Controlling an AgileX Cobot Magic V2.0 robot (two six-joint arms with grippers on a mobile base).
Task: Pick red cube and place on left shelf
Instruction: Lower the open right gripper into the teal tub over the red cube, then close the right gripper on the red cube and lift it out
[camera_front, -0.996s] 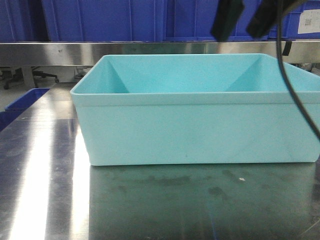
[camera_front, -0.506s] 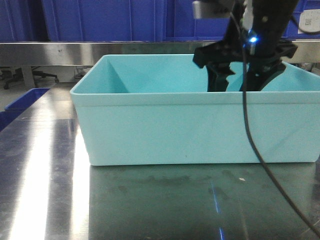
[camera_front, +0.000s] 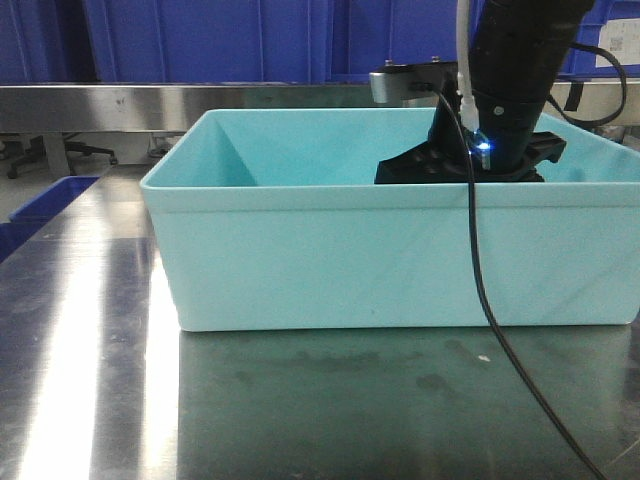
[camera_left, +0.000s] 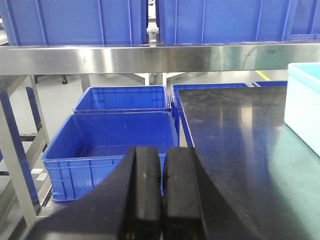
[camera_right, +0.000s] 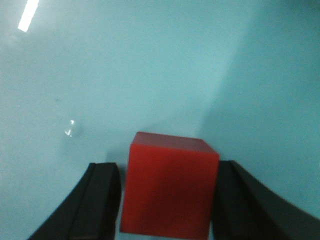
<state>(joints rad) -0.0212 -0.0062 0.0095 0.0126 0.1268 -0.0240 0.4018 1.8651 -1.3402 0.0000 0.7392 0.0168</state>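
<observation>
The red cube (camera_right: 170, 195), matte and crisp-edged, sits on the smooth floor of the teal plastic tub (camera_front: 380, 260), at 6 o'clock in the right wrist view. The right gripper (camera_right: 165, 172) straddles it, its black fingers (camera_right: 100, 200) hard by both sides; whether they press it cannot be told. The left gripper (camera_left: 162, 190) is closed on nothing. Ribbed blue crates (camera_left: 120, 145) lie at 9 o'clock of the polished steel table (camera_left: 235, 130).
</observation>
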